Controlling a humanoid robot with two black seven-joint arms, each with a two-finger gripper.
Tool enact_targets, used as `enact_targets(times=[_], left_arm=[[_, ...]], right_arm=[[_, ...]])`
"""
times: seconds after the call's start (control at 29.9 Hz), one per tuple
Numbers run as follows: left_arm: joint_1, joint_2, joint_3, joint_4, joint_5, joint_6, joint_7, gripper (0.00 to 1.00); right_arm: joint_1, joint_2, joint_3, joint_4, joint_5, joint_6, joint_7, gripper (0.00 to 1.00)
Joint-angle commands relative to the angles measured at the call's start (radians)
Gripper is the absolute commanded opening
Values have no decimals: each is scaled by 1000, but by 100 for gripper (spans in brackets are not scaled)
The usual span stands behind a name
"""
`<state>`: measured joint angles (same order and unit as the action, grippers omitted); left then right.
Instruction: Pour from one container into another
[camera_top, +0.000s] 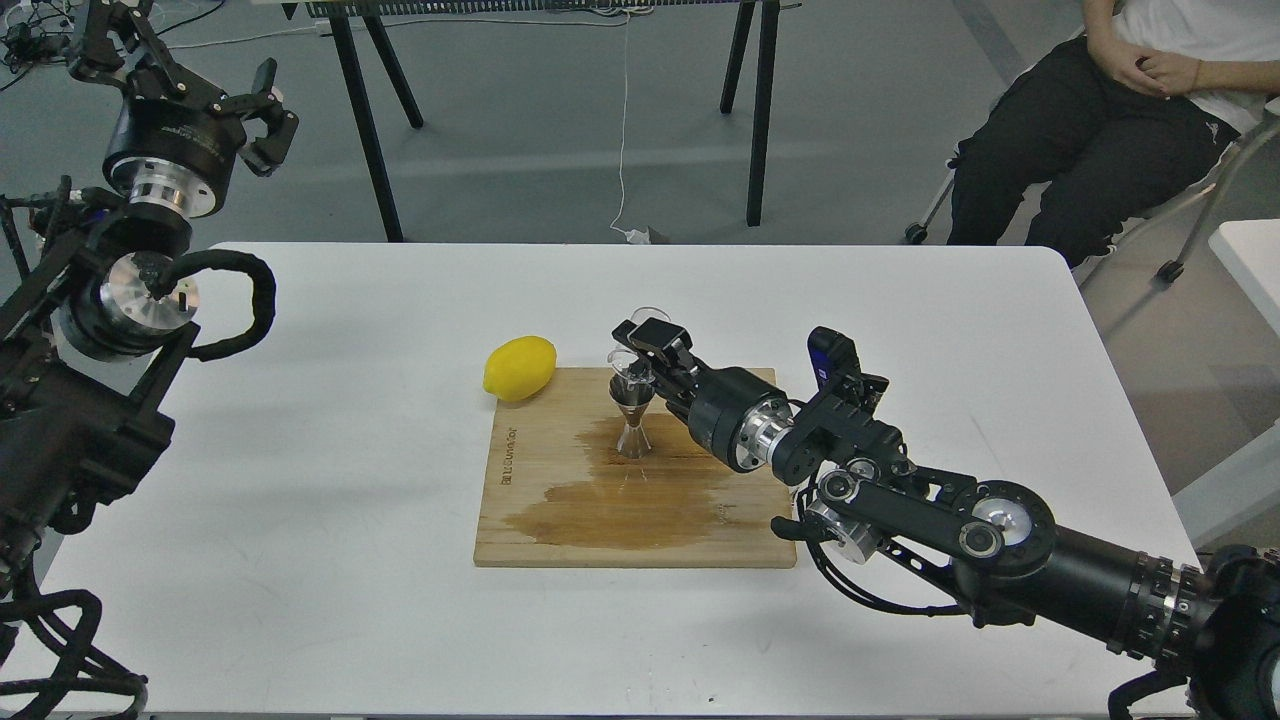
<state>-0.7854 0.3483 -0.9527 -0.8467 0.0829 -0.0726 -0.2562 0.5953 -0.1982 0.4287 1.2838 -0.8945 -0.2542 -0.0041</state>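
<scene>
The steel jigger (633, 425) stands upright on the wooden board (560, 500). Just above its mouth, slightly behind, my right gripper (640, 345) holds the small clear cup (632, 352), which is tipped now, its mouth toward the jigger; the black fingers partly cover it. My left gripper (265, 110) is raised far off at the upper left, beyond the table's edge, its fingers apart and holding nothing.
A yellow lemon (520, 367) lies at the board's far left corner. A dark wet stain (620, 500) spreads across the board in front of the jigger. A person sits on a chair (1130, 110) beyond the table's far right corner.
</scene>
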Motion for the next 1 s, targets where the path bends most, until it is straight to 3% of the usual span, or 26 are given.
enact_targets(times=[0.0, 0.97], left_arm=[[0, 0, 0, 0, 0, -1, 0, 100], [2, 12, -1, 0, -2, -1, -1, 100]], right_arm=[[0, 13, -2, -24, -53, -8, 19, 35], [0, 9, -99, -87, -538, -68, 133, 35]])
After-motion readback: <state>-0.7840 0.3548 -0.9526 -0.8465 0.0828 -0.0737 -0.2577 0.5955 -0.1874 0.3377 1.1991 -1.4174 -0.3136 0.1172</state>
